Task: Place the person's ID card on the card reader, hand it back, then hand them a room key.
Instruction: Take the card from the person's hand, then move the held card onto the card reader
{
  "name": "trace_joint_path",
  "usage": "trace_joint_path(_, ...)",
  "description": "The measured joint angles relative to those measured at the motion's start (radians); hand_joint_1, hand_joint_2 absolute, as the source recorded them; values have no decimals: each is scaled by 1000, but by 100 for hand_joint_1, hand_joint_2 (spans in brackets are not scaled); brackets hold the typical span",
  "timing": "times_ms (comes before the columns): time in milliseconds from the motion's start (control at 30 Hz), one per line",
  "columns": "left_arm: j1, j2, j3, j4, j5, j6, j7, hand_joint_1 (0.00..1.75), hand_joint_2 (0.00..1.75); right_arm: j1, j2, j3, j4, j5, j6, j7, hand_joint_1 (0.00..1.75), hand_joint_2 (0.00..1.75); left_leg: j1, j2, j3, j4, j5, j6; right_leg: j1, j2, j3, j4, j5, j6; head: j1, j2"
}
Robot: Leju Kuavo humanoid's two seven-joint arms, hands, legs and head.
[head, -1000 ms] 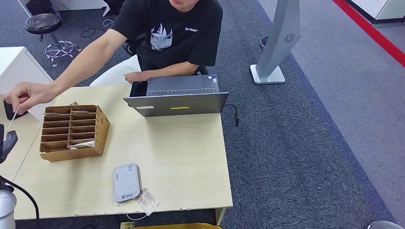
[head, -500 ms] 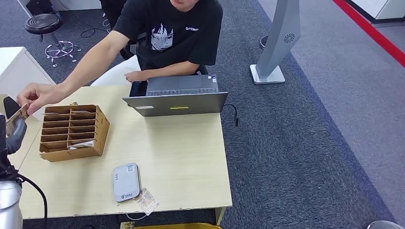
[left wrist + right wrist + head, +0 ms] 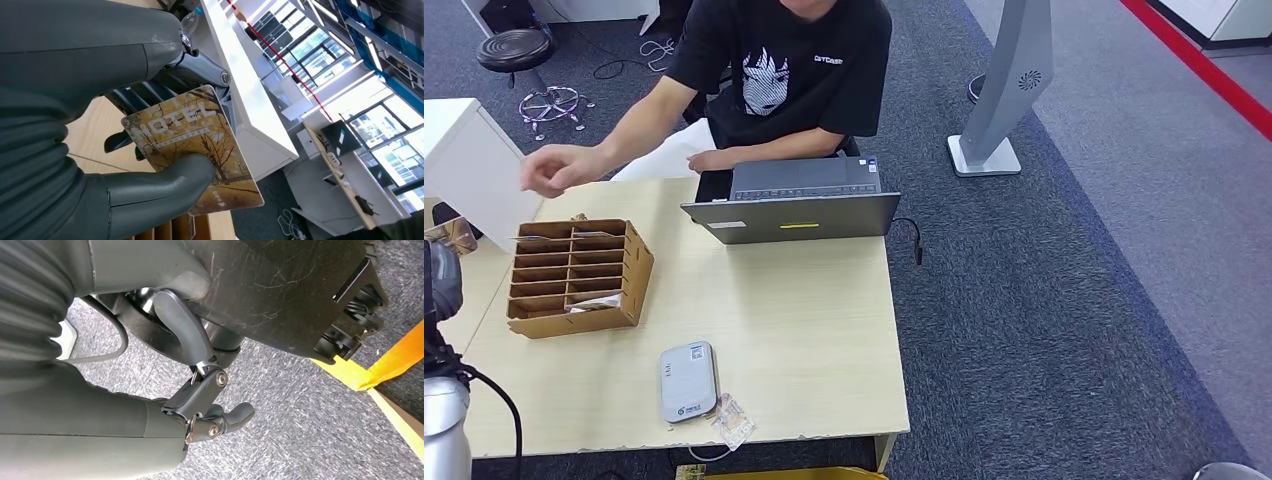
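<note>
At table's left edge: left hand (image 3: 442, 275) raised beside the desk, dark fingers and thick grey thumb (image 3: 165, 187) clamped on a card.
Card: glossy autumn-tree patterned card printed "HOTEL" (image 3: 192, 150), pinched between thumb and fingers in the left wrist view; its corner (image 3: 452, 236) shows above the hand in the head view, apart from the reader.
Right hand: (image 3: 200, 400) hangs over grey carpet, fingers curled in with nothing in them.
Card reader: flat light-grey rounded card reader (image 3: 689, 382) lies near the front edge of the pale wooden table (image 3: 804, 330), nothing on top.
Organizer: brown cardboard slotted box (image 3: 579, 277) on the table's left part, near the left hand.
Person: seated behind an open grey laptop (image 3: 794, 207), one hand (image 3: 554, 170) in the air above the table's far left corner, holding nothing, apart from the card.
</note>
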Motion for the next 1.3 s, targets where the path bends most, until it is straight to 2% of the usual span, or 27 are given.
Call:
trace_joint_path(167, 23, -15, -38, -27, 31, -40, -48, 175, 175, 11, 0, -5, -10, 3, -2, 9, 0, 175, 0, 0, 0, 0, 0, 0, 0, 0, 0, 0, 0, 0, 0, 0)
trace_joint_path(400, 106, -62, -143, -122, 38, -83, -103, 175, 175, 33, 0, -8, -46, 17, -8, 36, 0, 175, 0, 0, -1, 0, 0, 1, 0, 0, 0, -1, 0, 1, 0, 0)
trace_joint_path(700, 228, -112, -267, -169, 0, -135, -105, 175, 175, 50, -1, -21, -78, 15, -17, 51, 0, 175, 0, 0, -1, 0, -1, 1, 0, 0, 0, -1, 0, 1, 0, 0)
trace_joint_path(1000, 353, -141, -287, -147, 39, -137, -72, 175, 175, 60, -2, -29, -94, -2, -32, 55, 0, 175, 0, 0, -3, 0, -1, 1, 0, 0, -2, -1, 0, 1, 0, 0)
trace_joint_path(1300, 459, -147, -285, -5, 90, -58, -41, 175, 175, 68, -5, -32, -100, -21, -55, 56, 0, 175, 0, -1, -3, 0, -1, 1, 0, 0, -2, -1, -1, 1, 0, 0)
